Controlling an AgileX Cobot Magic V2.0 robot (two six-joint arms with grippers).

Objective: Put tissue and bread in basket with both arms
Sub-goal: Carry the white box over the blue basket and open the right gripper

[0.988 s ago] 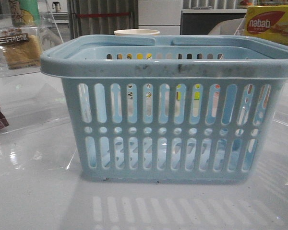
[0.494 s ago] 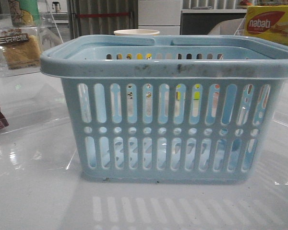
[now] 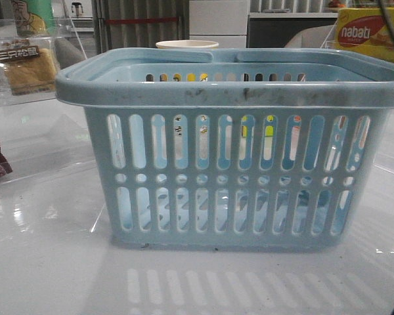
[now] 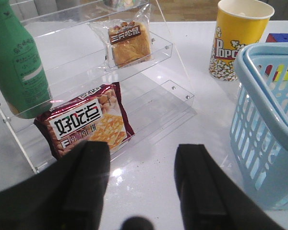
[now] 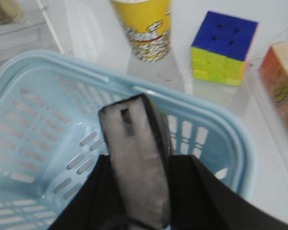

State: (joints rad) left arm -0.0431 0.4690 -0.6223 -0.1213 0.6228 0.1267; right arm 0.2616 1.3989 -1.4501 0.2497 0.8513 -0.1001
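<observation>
So the left hand (image 4: 141, 184) is hanging wide open over the white surface (image 4: 153, 158) with nothing between its two black fingers (image 4: 86, 177). The bread (image 4: 128, 43) is sitting up on the upper shelf of the clear acrylic rack (image 4: 168, 45), well beyond those fingers, with a dark red snack packet (image 4: 84, 124) leaning on the lower shelf in between and a green bottle (image 4: 19, 62) standing beside it. The right hand (image 5: 139, 191) is gripping the tissue (image 5: 139, 163), a grey-white packet pinched upright between its fingers, and it's hovering right above the open basket (image 3: 230, 88), just inside the rim. Behind the basket a yellow popcorn cup (image 5: 143, 26) and a colour cube (image 5: 223, 48) are standing on the surface, and the nabati box (image 3: 371, 29) is showing at the far right in the front view.
</observation>
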